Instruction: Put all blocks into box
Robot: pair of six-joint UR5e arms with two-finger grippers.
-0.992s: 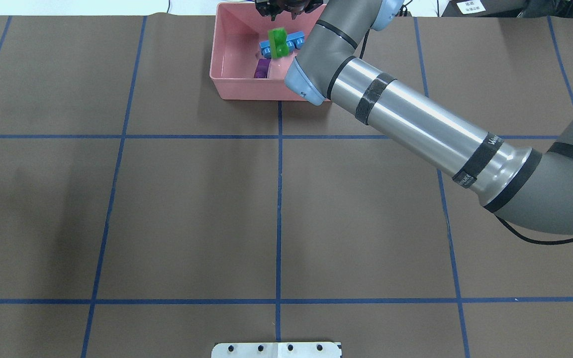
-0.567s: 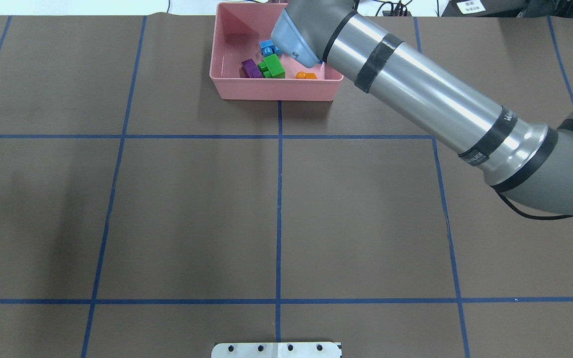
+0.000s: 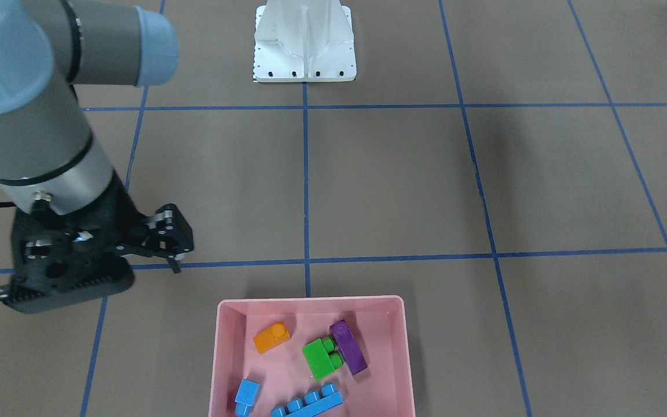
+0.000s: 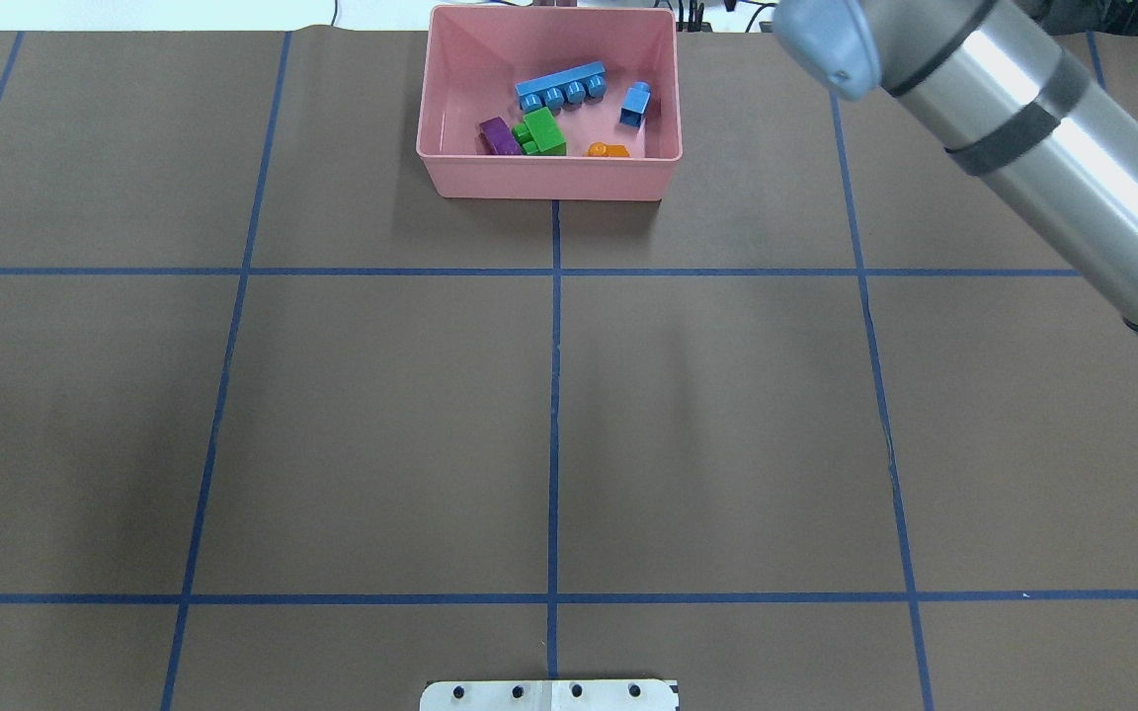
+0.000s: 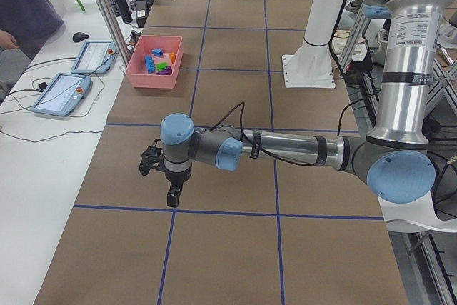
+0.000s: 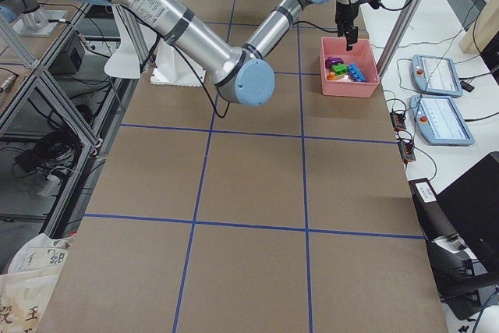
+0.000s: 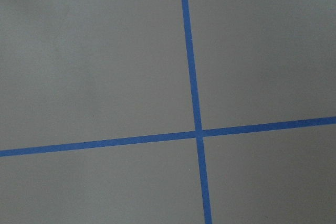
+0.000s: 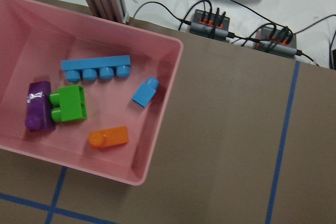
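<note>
I see all five blocks lying inside the box on the worktop, right pincer spread and empty near it, left pincer empty over the table, spread or not can't tell.

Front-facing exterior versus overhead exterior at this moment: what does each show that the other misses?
Only the front-facing view shows the right gripper, hanging over the table beside the box and outside it, plus the whole white robot base. Only the overhead view shows the white strip beyond the table's far edge; there the right arm enters, but its gripper is out of frame. Both show five blocks inside the box: the orange block, the green block touching the purple block, the small light blue block and the long light blue block.
</note>
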